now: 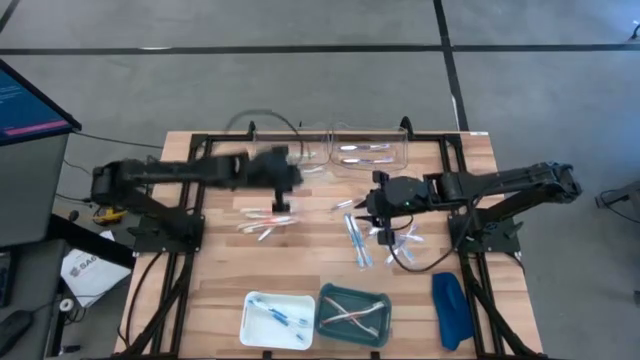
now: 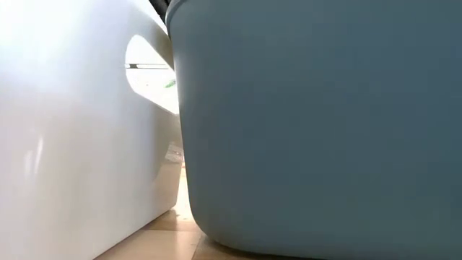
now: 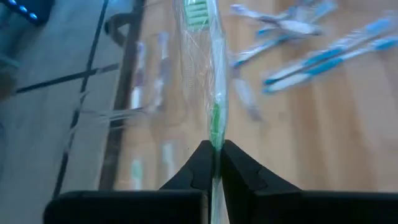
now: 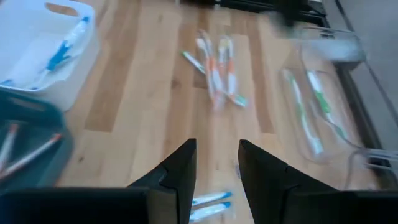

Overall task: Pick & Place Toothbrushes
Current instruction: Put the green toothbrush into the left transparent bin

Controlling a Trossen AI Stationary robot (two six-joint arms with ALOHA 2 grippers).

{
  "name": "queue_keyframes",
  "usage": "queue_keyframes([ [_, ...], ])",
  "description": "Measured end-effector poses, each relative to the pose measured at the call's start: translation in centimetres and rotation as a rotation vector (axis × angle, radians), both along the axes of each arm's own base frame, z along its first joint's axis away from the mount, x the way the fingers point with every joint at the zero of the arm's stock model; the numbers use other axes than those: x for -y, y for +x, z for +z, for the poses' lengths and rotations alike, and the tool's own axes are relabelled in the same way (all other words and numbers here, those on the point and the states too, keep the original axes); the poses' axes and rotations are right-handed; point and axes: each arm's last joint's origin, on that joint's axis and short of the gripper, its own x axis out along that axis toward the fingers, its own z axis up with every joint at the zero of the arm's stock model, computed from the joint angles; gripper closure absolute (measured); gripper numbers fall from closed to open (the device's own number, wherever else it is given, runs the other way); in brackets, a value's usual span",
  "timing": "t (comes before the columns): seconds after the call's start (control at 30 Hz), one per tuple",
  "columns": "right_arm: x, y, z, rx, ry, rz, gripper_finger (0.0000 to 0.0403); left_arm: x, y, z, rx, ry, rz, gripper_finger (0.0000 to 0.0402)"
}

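My left gripper (image 1: pixel 282 203) hovers near the table's middle, over the pink, orange and white toothbrushes (image 1: pixel 265 222). It is shut on a clear-wrapped green toothbrush (image 3: pixel 214 93). My right gripper (image 4: pixel 216 168) is open and holds nothing; it sits just right of centre (image 1: pixel 366 203), above the loose blue toothbrushes (image 1: pixel 360 243). In the right wrist view an orange, white and green pile (image 4: pixel 217 71) lies flat on the wood ahead of the fingers. The white bin (image 1: pixel 275 318) holds a blue toothbrush and the teal bin (image 1: pixel 352 312) holds pink ones. My left gripper pinches the clear-wrapped green toothbrush between its two fingertips (image 3: pixel 199 168), on the green handle (image 3: pixel 215 127). The toothbrush runs along the fingers and sticks out past them, its green-bristled head (image 3: pixel 198 12) farthest away. Whether the head touches the table I cannot tell.
Two clear bins (image 1: pixel 370 150) stand at the far edge, one with green toothbrushes inside (image 4: pixel 317 106), the other with purple and white ones. A dark-blue oblong object (image 1: pixel 450 308) lies at the near right. The low view is blocked by the white bin (image 2: pixel 72 130) and the teal bin (image 2: pixel 317 123). Black frame rails (image 1: pixel 190 230) flank the table.
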Motion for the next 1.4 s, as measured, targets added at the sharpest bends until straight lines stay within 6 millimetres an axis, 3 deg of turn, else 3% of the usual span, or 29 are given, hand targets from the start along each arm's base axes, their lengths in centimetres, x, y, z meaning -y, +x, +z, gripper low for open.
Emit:
queue_keyframes([
  [0.23, -1.6, -0.1, 0.1, 0.011, 0.008, 0.057, 0.0290, -11.6, -2.4, 1.3, 0.033, -0.159, 0.124, 0.0395],
  [0.4, -1.8, -0.2, 0.1, 0.010, 0.007, 0.064, 0.0290, -15.9, -2.2, -0.9, -0.128, -0.301, 0.169, 0.0395],
  [0.63, -1.8, -0.2, 0.0, -0.002, 0.000, 0.068, 0.0290, -16.5, 0.8, -6.0, -0.281, -0.376, 0.066, 0.0395],
  [0.87, -1.8, -0.3, -0.1, -0.017, -0.002, 0.068, 0.0290, -17.1, 1.8, -9.5, -0.365, -0.449, 0.091, 0.0395],
  [1.1, -1.8, -0.3, -0.1, -0.016, -0.002, 0.068, 0.0290, -17.2, 2.1, -10.7, -0.367, -0.520, 0.141, 0.0378],
  [1.4, -1.8, -0.3, -0.1, -0.016, -0.002, 0.068, 0.0290, -16.7, 2.3, -10.3, -0.409, -0.423, 0.194, 0.0307],
])
